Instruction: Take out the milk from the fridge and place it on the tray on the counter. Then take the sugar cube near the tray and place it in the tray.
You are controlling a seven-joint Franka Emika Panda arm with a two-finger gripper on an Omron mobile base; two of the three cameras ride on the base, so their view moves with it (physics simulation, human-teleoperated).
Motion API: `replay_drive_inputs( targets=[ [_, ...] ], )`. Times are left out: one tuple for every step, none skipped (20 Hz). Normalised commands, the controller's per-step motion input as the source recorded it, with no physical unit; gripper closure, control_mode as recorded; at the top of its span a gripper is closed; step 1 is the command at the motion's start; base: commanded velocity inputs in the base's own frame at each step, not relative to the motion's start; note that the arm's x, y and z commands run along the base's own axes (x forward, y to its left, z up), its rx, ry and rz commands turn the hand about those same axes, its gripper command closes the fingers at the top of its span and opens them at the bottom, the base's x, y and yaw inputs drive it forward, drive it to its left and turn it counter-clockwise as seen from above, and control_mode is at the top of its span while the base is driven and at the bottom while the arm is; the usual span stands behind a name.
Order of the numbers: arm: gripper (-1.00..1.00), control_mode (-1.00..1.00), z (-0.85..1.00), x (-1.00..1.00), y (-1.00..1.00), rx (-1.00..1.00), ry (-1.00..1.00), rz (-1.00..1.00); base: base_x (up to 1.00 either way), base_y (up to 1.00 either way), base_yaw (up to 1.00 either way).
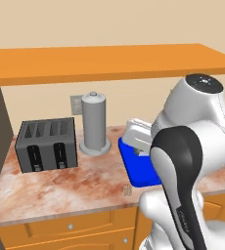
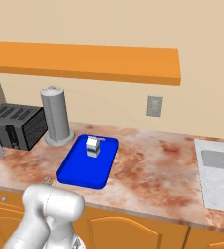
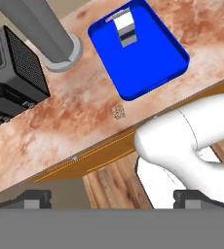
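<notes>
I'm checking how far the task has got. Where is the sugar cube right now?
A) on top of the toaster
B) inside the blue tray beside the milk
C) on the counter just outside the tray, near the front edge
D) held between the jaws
C: the sugar cube lies on the marbled counter just off the tray rim, while the milk stands inside the tray.

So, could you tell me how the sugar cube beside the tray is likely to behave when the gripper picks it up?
The sugar cube is tiny and flat-sided, so it probably slides rather than rolls. It lies close to the counter edge, near the tray, so a nudge might knock it off. It looks light but possibly crumbly.
</notes>
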Motion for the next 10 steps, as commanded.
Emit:
replay_drive_inputs(
  targets=[
    [-1.00,-1.00,-0.50,0.00,0.37,-0.03,0.20,0.07,0.00,0.00,0.00],
    [-1.00,-1.00,-0.49,0.00,0.36,-0.04,0.19,0.06,0.00,0.00,0.00],
    [-1.00,-1.00,-0.48,0.00,0.35,-0.08,0.17,0.06,0.00,0.00,0.00],
    [-1.00,-1.00,-0.52,0.00,0.35,-0.09,0.17,0.07,0.00,0.00,0.00],
    [-1.00,-1.00,-0.50,0.00,0.29,-0.09,0.13,0.07,0.00,0.00,0.00],
    [-1.00,-1.00,-0.54,0.00,0.26,-0.09,0.12,0.08,0.00,0.00,0.00],
    [-1.00,-1.00,-0.54,0.00,0.23,-0.09,0.11,0.09,0.00,0.00,0.00],
    [-1.00,-1.00,-0.54,0.00,0.15,-0.08,0.10,0.09,0.00,0.00,0.00],
    [-1.00,-1.00,-0.55,0.03,0.06,-0.07,0.08,0.11,0.00,0.00,0.00],
    [-1.00,-1.00,-0.55,0.06,0.00,-0.05,0.06,0.13,0.00,0.00,0.00]
  ],
)
